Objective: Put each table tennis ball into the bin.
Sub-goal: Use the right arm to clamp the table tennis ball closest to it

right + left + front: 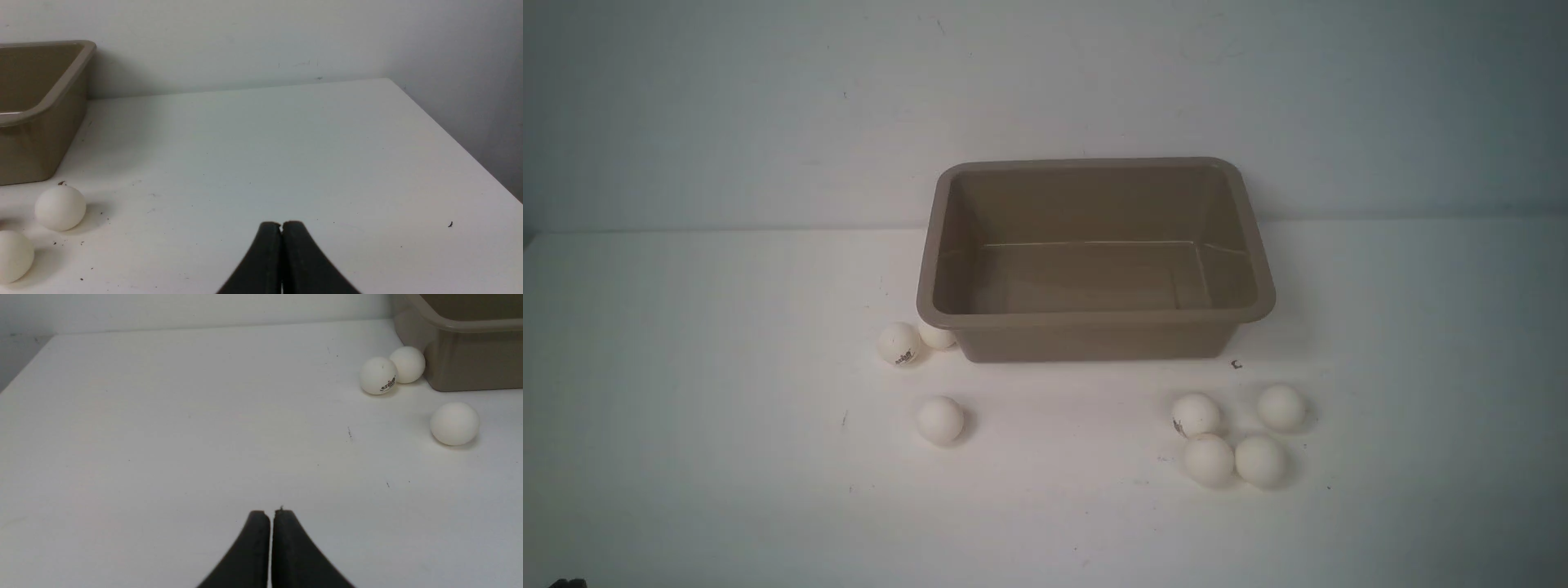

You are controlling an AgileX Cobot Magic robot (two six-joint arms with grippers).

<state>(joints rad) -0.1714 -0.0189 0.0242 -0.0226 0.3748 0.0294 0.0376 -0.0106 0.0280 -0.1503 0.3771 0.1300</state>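
Note:
The taupe bin [1094, 336] stands at the table's middle back and is empty. Three white balls lie off its front left corner: a logo ball [898, 344], one touching the bin [937, 336], and one nearer me [940, 420]. Several more lie in a cluster at the front right [1196, 415] [1281, 407] [1209, 460] [1260, 461]. My left gripper [271, 512] is shut and empty, well short of the left balls [378, 375] [407, 364] [454, 423]. My right gripper [281, 223] is shut and empty, apart from two balls [60, 208] [13, 256]. Only the tip of my left gripper shows in the front view.
The white table [686, 408] meets a pale wall at the back. Its right edge [457, 143] shows in the right wrist view, its left edge [24, 371] in the left wrist view. The bin's corner shows in both wrist views [470, 371] [36, 155].

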